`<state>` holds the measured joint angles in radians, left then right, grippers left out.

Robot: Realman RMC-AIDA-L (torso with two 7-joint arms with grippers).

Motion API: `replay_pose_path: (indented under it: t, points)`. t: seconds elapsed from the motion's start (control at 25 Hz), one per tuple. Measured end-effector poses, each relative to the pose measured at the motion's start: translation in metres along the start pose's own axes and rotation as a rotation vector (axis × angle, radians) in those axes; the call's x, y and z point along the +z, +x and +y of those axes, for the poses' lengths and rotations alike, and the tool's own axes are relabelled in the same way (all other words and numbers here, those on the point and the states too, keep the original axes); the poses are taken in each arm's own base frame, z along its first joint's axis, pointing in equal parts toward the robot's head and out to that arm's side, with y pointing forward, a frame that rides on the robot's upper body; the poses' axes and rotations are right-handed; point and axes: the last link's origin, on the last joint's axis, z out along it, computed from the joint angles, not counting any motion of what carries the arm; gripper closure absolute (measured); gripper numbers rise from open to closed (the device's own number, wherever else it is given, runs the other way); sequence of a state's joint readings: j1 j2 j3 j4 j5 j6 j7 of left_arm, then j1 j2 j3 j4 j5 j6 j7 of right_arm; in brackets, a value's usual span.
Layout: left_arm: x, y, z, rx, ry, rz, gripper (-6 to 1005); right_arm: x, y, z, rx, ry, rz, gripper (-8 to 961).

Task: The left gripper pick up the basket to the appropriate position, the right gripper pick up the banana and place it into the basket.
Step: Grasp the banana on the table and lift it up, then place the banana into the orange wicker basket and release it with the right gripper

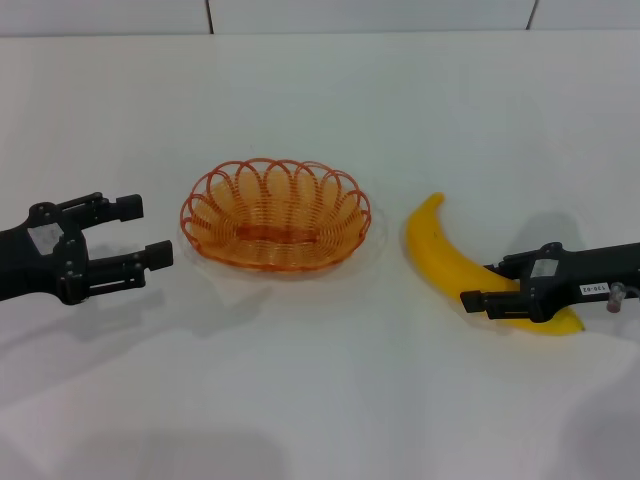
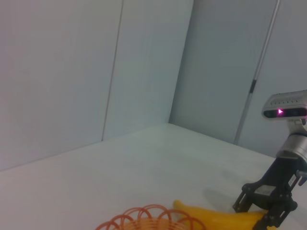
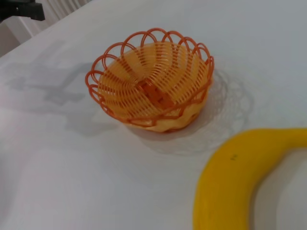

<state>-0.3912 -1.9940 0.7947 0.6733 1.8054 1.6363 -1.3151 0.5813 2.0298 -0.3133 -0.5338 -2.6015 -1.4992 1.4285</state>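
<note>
The orange wire basket (image 1: 275, 213) stands on the white table, centre left, and is empty. It also shows in the right wrist view (image 3: 151, 81) and its rim in the left wrist view (image 2: 153, 220). My left gripper (image 1: 145, 232) is open and empty, a short way left of the basket and apart from it. The yellow banana (image 1: 447, 258) lies on the table right of the basket. My right gripper (image 1: 488, 285) is low at the banana's near end, its jaws open with one finger on each side. The banana also shows in both wrist views (image 3: 240, 177) (image 2: 216, 218).
The white table (image 1: 320, 400) stretches wide in front of the basket and banana. A pale wall (image 1: 320, 15) runs along the far edge. The right gripper also shows in the left wrist view (image 2: 261, 213).
</note>
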Motion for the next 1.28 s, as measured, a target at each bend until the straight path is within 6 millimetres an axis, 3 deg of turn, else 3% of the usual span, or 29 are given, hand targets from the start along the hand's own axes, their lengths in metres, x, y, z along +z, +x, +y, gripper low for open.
replay_pose_path:
  t: [0.2, 0.64, 0.76, 0.84, 0.88, 0.92, 1.08, 1.28]
  points:
    - [-0.002, 0.001, 0.0, 0.0, -0.001, -0.002, 258, 0.0, -0.002, 0.0, 0.001, -0.001, -0.011, 445]
    - [-0.006, -0.001, 0.0, -0.011, 0.0, -0.004, 309, -0.007, -0.025, -0.001, -0.026, -0.012, -0.106, 456]
    - [-0.01, -0.004, -0.001, -0.03, 0.016, 0.004, 309, -0.01, -0.049, -0.002, -0.05, -0.01, -0.211, 456]
    - [-0.012, -0.007, -0.001, -0.053, 0.023, 0.01, 309, -0.008, -0.075, 0.003, -0.115, -0.049, -0.286, 456]
    - [-0.012, -0.009, -0.001, -0.061, 0.024, 0.011, 309, 0.0, -0.1, 0.011, -0.199, -0.105, -0.33, 453]
    - [-0.013, -0.012, 0.0, -0.075, 0.024, 0.012, 309, 0.0, -0.1, 0.011, -0.199, -0.105, -0.33, 450]
    - [-0.008, -0.014, 0.001, -0.093, 0.004, 0.003, 309, 0.028, -0.136, 0.034, -0.35, -0.224, -0.378, 437]
    - [0.004, -0.004, -0.003, -0.074, -0.029, -0.003, 309, 0.057, -0.152, 0.051, -0.461, -0.276, -0.378, 421]
